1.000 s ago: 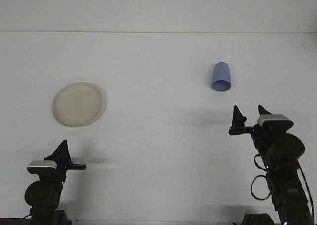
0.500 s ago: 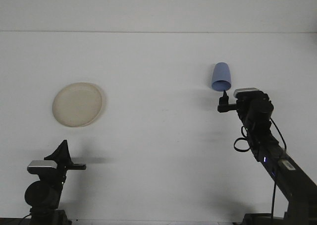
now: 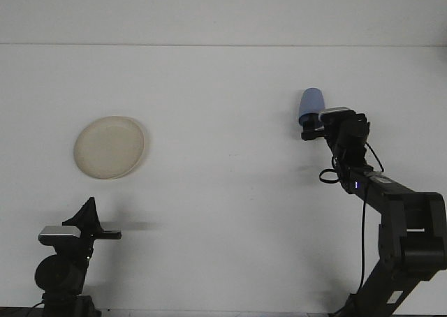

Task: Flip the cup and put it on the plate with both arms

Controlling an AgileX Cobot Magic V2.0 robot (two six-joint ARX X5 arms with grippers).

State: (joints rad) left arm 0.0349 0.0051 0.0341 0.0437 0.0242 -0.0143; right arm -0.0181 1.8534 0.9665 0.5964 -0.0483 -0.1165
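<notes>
A blue cup (image 3: 311,100) lies on the white table at the right, its mouth end toward me. My right gripper (image 3: 311,127) reaches forward and sits right at that near end, covering part of the rim. A cream plate (image 3: 110,146) rests on the table at the left with nothing on it. My left gripper (image 3: 89,214) stays low at the front left, shut and holding nothing, well short of the plate.
The white table (image 3: 223,191) runs back to a white wall. The right arm's links and cables (image 3: 377,191) stretch from the front right corner toward the cup.
The right arm has stretched forward from the front right, and its gripper has gone from well short of the cup to its near end. The left arm, cup and plate have not moved.
</notes>
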